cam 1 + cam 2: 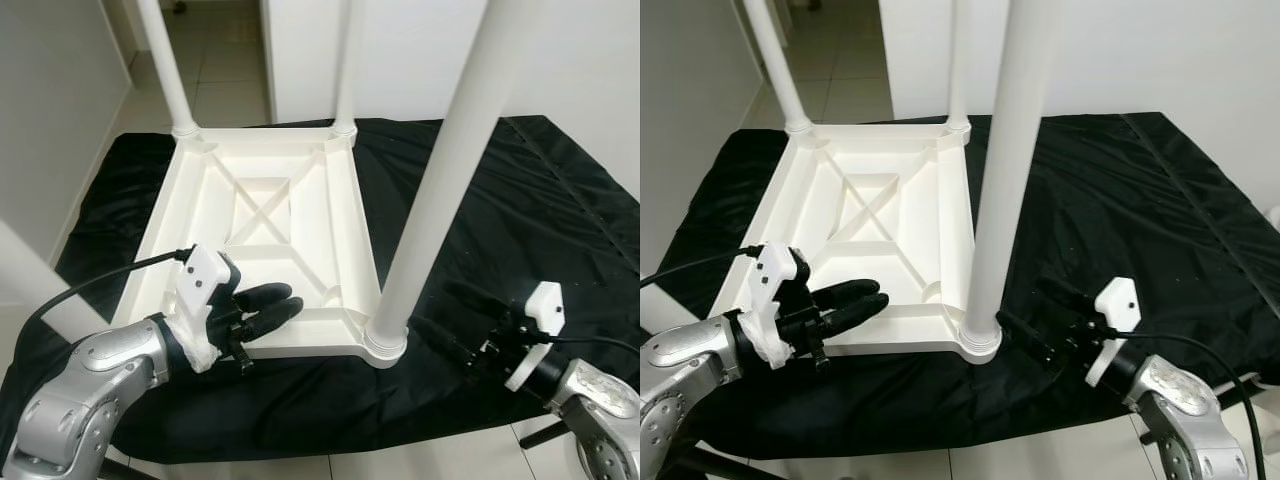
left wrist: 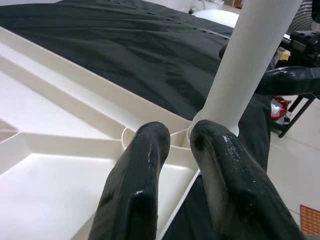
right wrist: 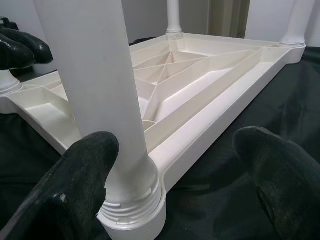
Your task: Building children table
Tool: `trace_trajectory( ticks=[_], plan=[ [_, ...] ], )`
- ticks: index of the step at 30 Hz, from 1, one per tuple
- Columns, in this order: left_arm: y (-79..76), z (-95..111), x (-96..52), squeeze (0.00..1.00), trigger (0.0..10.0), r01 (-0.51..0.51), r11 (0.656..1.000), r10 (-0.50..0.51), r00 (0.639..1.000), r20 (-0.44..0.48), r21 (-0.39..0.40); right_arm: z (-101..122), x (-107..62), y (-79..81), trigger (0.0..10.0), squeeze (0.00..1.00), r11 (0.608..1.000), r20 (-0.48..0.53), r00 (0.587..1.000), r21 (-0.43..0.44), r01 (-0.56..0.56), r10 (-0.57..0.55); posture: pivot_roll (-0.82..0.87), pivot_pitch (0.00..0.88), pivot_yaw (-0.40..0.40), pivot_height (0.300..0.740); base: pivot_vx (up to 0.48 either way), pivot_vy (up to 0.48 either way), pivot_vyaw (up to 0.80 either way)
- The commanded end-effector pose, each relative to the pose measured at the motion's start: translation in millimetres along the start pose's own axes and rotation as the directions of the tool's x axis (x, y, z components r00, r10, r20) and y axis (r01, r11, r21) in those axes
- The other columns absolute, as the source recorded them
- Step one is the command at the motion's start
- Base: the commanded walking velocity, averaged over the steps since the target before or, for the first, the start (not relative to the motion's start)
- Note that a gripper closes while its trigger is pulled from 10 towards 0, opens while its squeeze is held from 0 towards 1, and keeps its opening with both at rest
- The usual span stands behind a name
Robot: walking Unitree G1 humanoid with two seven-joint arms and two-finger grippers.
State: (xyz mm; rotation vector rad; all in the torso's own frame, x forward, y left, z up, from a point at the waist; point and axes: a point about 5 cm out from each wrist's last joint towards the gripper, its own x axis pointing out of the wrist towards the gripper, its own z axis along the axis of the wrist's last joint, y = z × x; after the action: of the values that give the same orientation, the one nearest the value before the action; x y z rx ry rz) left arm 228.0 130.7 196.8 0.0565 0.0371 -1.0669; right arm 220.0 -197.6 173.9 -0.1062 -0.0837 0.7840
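Black crumpled cloth (image 1: 500, 190) covering a work surface; pale tiled floor (image 1: 215, 70) and white walls behind.

Item 1: white plastic children's table top (image 1: 262, 235), lying upside down on the cloth, ribbed underside facing up with an X-shaped brace at the centre. We count 4 white round plastic legs standing upright in its corner sockets: the near leg (image 1: 440, 180) at the corner on our right, another at the corner on our left, 2 far legs (image 1: 165, 65) (image 1: 347, 65) at the back corners.

Item 2: left gripper (image 1: 262, 308), black fingers resting over the near edge of the table top, pointing toward the near leg's socket. In the left wrist view its fingers (image 2: 135, 185) lie close together with a narrow gap, holding nothing; the socket sits just beyond the tips.

Item 3: right gripper (image 1: 1040, 320), low over the cloth just to the right of the near leg's base. In the right wrist view its fingers (image 3: 75, 190) are spread wide; one finger lies just beside the leg's threaded collar (image 3: 135, 205), whether touching we cannot tell, and the other stands well apart over the cloth. It holds nothing.
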Motion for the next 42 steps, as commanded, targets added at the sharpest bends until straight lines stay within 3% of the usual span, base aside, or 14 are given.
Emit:
trace_trajectory(
  ticks=[1, 8, 11, 19, 25, 29, 37, 42],
  plan=[
    [-2.4, 1.6, 5.4, 0.00, 10.0, -0.009, 0.999, 0.009, 1.000, -0.001, 0.034, -0.8, 11.0, 7.8, 10.0, 0.00, 0.998, -0.005, 0.998, -0.008, -0.064, 0.064, -0.02, 0.110, 0.065, 0.740, 0.000, 0.000, 0.00],
    [-4.9, -0.7, 13.5, 0.00, 10.0, -0.013, 0.998, 0.014, 1.000, -0.011, 0.062, -0.4, 14.3, 10.9, 10.0, 0.00, 0.986, -0.032, 0.985, 0.001, -0.167, 0.167, -0.03, 0.100, 0.053, 0.740, 0.000, 0.000, 0.00],
    [-7.0, -2.5, 17.1, 0.00, 10.0, -0.011, 0.997, 0.012, 1.000, -0.014, 0.076, -0.8, 7.7, 11.8, 10.0, 0.00, 0.969, -0.082, 0.965, 0.013, -0.248, 0.248, -0.03, 0.095, 0.052, 0.740, 0.000, 0.000, 0.00],
    [-3.6, -1.8, 18.6, 0.00, 10.0, -0.033, 0.996, 0.033, 0.999, 0.000, 0.084, -0.1, -6.5, 6.5, 10.0, 0.00, 0.961, -0.134, 0.952, 0.019, -0.275, 0.275, -0.04, 0.079, 0.035, 0.740, 0.000, 0.000, 0.00],
    [-3.4, -5.2, 18.8, 0.00, 10.0, -0.034, 0.996, 0.033, 0.999, 0.008, 0.087, -3.2, 12.8, 4.3, 10.0, 0.00, 0.965, -0.095, 0.961, -0.004, -0.262, 0.260, -0.04, 0.063, 0.023, 0.740, 0.000, 0.000, 0.00],
    [-2.7, -9.2, 15.5, 0.00, 10.0, -0.039, 0.999, 0.039, 0.999, 0.010, 0.017, -11.8, 39.8, 5.1, 10.0, 0.00, 0.955, -0.075, 0.952, 0.005, -0.298, 0.297, -0.04, 0.063, 0.016, 0.740, 0.000, 0.000, 0.00],
    [-3.6, -11.9, 12.3, 0.00, 10.0, -0.065, 0.997, 0.065, 0.998, -0.005, 0.046, -19.2, 59.9, 7.0, 10.0, 0.00, 0.932, -0.079, 0.928, 0.028, -0.362, 0.363, 0.01, 0.083, -0.019, 0.740, 0.000, 0.000, 0.00],
    [-7.0, -14.5, 14.9, 0.00, 10.0, -0.087, 0.994, 0.087, 0.996, -0.010, 0.069, -24.8, 69.8, 2.5, 10.0, 0.00, 0.941, -0.096, 0.937, 0.010, -0.338, 0.337, 0.02, 0.068, -0.026, 0.740, 0.000, 0.000, 0.00]
  ],
)
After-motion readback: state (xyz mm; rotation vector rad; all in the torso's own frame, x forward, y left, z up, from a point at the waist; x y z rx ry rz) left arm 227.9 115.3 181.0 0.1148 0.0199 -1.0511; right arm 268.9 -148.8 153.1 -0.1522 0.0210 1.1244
